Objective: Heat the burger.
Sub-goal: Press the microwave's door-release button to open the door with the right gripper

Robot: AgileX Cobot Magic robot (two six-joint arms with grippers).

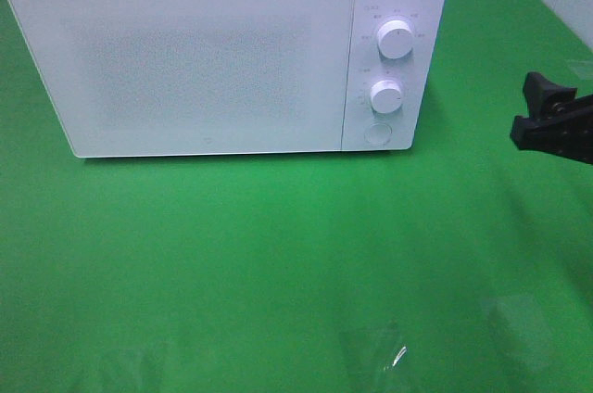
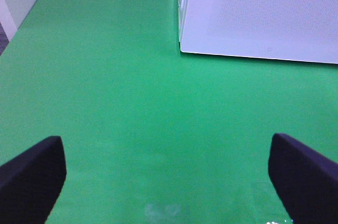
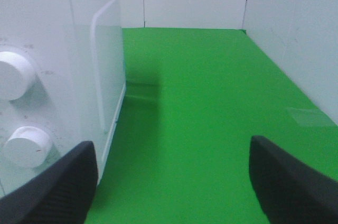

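Standing at the back of a green cloth [image 1: 278, 254]: one white microwave [image 1: 204, 59], door shut, with an upper knob [image 1: 396, 40], a lower knob [image 1: 387, 95] and a round button [image 1: 376, 133] on its right panel. Left gripper [image 2: 169, 182]: jaws wide apart, empty, over the cloth before the microwave. Right gripper [image 3: 171, 187]: jaws apart, empty, beside the knob panel. Burger: whereabouts cannot be told.

The burger is out of sight in every view; it lies between neither pair of jaws.
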